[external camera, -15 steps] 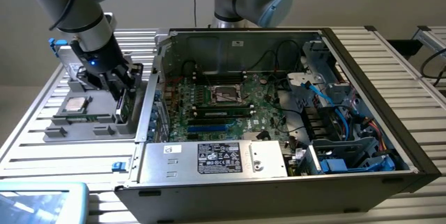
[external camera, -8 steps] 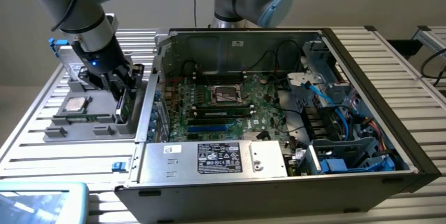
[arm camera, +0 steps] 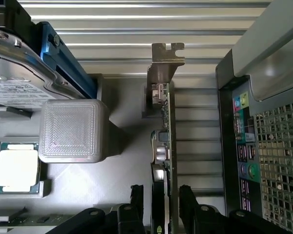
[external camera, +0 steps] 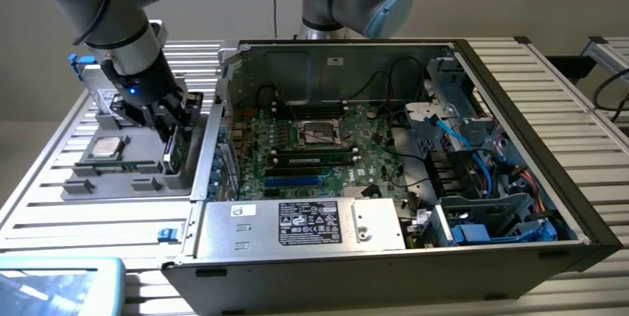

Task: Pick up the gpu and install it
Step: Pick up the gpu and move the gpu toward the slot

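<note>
Wrist view is showing the gpu (arm camera: 164, 141) standing on edge in the grey tray (arm camera: 122, 165), its long axis running out from the part-open gripper (arm camera: 160, 190) straddling it, silver bracket (arm camera: 165, 63) farthest; exterior view is placing the tray at the computer case's (external camera: 393, 279) left

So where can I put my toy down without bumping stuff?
Bare slatted table on the exterior view's right of the computer case, and the strip between the grey tray and the table's edge. Crowded: the tray, where the open claw straddles the gpu, and inside the case.
</note>
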`<state>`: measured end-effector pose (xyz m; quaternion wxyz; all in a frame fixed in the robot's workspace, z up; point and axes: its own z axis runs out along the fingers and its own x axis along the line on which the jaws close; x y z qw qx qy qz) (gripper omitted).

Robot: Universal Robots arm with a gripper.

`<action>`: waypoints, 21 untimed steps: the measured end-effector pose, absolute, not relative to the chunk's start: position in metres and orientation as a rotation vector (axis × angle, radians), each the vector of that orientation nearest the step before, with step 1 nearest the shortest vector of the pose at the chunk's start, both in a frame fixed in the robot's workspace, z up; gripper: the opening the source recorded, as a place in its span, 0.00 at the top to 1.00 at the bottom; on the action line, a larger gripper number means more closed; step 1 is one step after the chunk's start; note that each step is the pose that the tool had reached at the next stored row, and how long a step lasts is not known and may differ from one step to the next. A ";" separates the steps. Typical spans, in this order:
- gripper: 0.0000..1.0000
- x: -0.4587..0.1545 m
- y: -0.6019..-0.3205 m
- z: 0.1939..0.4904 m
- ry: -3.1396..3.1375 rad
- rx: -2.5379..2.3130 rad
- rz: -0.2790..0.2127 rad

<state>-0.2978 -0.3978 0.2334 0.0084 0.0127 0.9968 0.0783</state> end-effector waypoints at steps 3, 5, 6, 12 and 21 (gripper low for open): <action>0.56 -0.298 -0.398 0.232 3.116 0.040 0.248; 0.56 -0.298 -0.398 0.231 3.118 0.039 0.249; 0.56 -0.298 -0.398 0.230 3.118 0.039 0.249; 0.56 -0.297 -0.398 0.229 3.122 0.040 0.250; 0.71 -0.296 -0.398 0.228 3.124 0.035 0.249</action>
